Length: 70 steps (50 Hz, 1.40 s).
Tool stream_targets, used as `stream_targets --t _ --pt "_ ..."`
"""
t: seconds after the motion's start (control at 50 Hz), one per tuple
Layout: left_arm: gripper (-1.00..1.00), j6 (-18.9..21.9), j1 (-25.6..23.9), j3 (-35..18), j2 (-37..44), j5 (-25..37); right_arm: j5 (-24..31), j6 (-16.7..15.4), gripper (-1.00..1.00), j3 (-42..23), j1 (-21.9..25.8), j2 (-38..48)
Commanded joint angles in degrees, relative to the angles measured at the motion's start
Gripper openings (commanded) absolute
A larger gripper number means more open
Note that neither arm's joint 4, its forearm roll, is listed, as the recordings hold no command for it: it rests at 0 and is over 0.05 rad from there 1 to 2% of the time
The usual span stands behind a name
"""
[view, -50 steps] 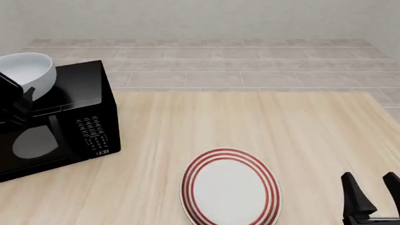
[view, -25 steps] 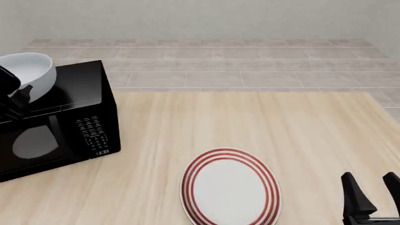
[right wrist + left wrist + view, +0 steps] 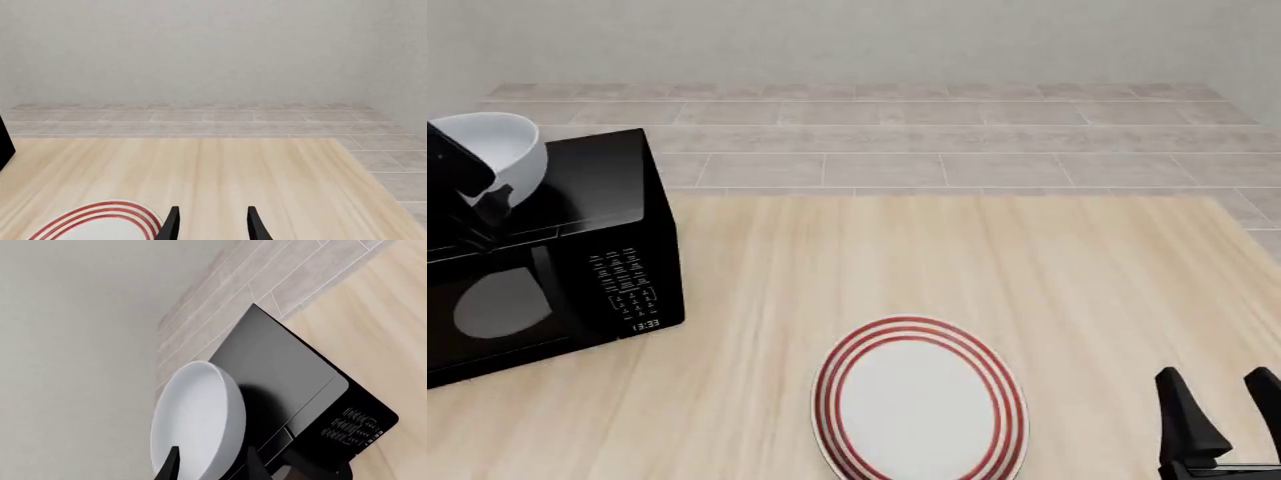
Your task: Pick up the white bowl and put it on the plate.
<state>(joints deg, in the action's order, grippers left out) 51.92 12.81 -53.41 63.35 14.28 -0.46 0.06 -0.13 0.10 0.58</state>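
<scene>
The white bowl at the upper left of the front frame is plain glossy white, no pattern at all. It sits on a glossy black microwave with tiny white keypad markings and a grey oval on its door. The plate low in the frame is white with three red rings round the rim. Tabletop is pale wood grain, floor is beige-grey tile, wall is off-white. Both sets of fingers are black.

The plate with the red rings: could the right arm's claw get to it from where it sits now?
Probably yes. The right claw sits open just beside the plate, holding nothing, with only bare table between them. The microwave and white bowl are far off on the other side.
</scene>
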Motion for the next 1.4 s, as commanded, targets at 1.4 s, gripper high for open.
stream_targets --t 1.4 --pt "1.0 -2.2 3.7 1.8 13.4 -11.0 0.1 -0.1 1.0 0.0 -0.1 0.0"
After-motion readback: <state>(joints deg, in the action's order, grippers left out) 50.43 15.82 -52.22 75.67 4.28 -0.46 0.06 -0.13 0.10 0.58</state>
